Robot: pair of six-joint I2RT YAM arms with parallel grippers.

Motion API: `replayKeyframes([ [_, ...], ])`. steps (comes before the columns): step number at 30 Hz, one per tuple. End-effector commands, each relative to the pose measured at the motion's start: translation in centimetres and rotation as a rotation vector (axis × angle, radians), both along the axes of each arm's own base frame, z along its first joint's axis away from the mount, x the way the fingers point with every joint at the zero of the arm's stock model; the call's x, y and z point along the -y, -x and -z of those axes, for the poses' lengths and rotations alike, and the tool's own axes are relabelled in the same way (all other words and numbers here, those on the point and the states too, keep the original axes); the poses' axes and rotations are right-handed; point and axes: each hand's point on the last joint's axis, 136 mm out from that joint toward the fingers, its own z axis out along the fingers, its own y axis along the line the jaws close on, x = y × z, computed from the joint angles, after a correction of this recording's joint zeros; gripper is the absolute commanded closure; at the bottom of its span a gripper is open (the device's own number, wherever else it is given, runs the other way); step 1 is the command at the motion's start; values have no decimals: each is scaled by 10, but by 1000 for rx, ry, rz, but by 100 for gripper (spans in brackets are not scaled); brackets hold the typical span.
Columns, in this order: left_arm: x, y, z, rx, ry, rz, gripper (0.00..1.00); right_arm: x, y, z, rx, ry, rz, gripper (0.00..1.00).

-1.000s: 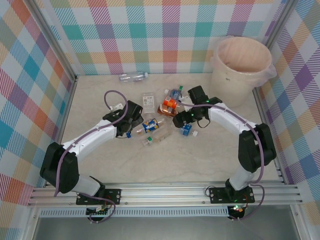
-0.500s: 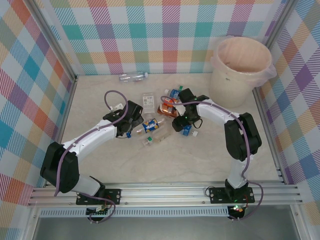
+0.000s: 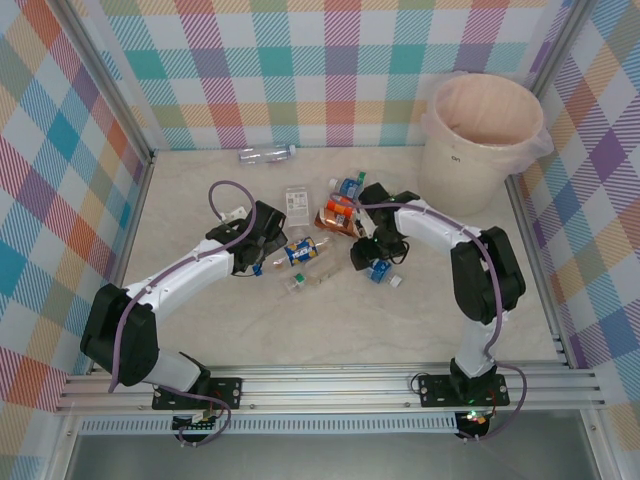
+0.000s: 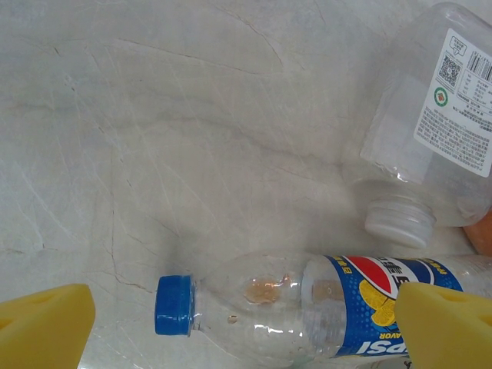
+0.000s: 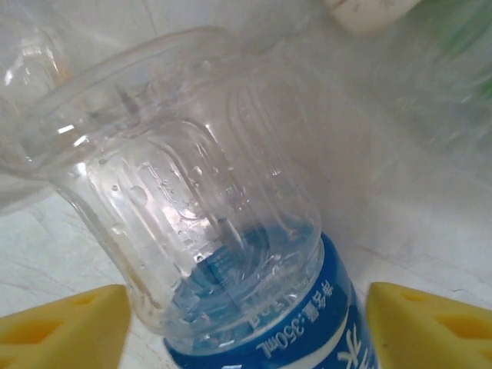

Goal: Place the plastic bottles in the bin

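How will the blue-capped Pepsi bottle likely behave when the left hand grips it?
Probably light: the Pepsi bottle looks nearly empty, only a brownish drop inside. Lying on its side, it may roll if nudged. Its clear wall could dent when squeezed.

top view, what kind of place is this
Probably a robot test cell, not a home: plaid walls on a metal frame, two arms bolted to a rail, and bottles strewn on a table beside a bin.
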Motion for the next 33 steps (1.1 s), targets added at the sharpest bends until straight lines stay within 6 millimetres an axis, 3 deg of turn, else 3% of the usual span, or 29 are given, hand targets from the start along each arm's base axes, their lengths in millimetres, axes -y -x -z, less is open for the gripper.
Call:
replayKeyframes([
  [1, -3, -2, -1, -1, -1, -6, 0, -8, 10, 8, -33, -8, -13, 15],
  [5, -2, -2, -1, -3, 3, -6, 0, -13, -6, 20, 2, 20, -24, 18],
  [13, -1, -2, -1, 4, 13, -6, 0, -13, -7, 22, 65, 27, -30, 32],
  [20, 9, -6, -4, 21, 66, 19, 0, -9, -11, -19, 193, -6, -42, 45],
  [28, 2, -4, -19, 60, 57, 12, 0, -3, -23, -58, 335, -49, -22, 50],
  [33, 3, -5, -25, 86, 74, 17, 0, -1, -43, -88, 435, -142, 51, 50],
])
